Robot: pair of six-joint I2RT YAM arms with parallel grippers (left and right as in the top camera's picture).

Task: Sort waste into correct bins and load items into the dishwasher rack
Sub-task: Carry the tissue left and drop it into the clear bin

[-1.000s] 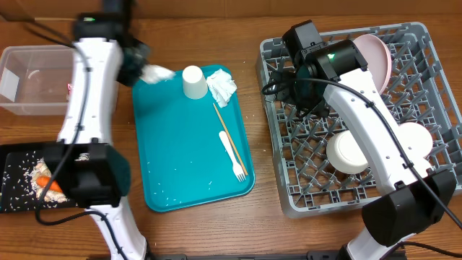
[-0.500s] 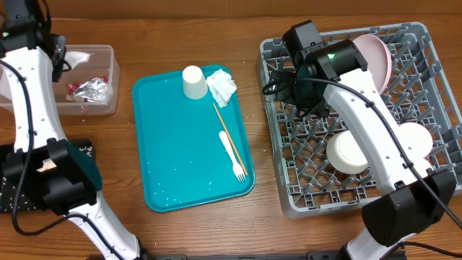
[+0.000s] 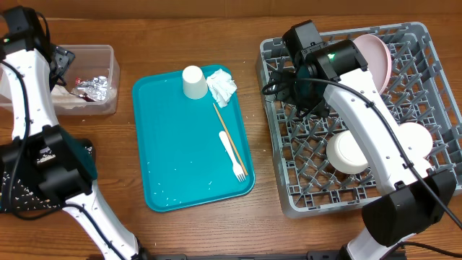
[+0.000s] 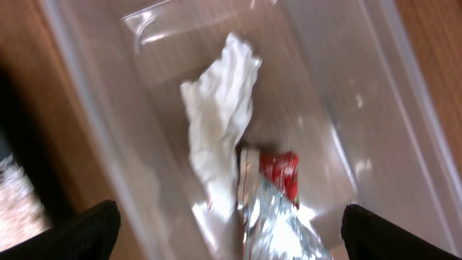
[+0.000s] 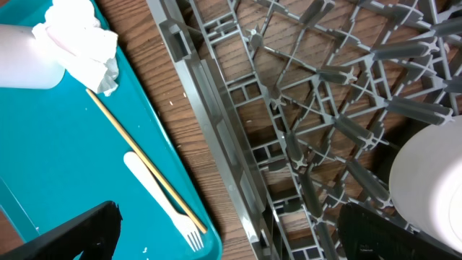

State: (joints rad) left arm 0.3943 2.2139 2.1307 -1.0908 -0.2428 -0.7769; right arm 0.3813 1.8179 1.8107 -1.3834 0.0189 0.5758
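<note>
Large grey dishwasher rack (image 3: 307, 170) sits at the right of the worktop (image 3: 216, 231). The right tool (image 5: 227, 227) hovers over its left edge, fingers spread wide, holding nothing. Clear tub (image 3: 114, 79) sits far left beneath the left tool (image 4: 231, 230), which is likewise wide open and empty. Just below that tool, inside the tub, crumpled tissue (image 4: 216, 130) touches the foil wrapper (image 4: 278, 224).

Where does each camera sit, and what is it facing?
Overhead: above the table, looking down on teal tray, rack and both arms.
Left wrist: over the clear tub, facing tissue and foil wrapper; own fingertips at the corners.
Right wrist: over the rack's edge; fingertips show.
Shared: fork in overhead and right wrist.
</note>
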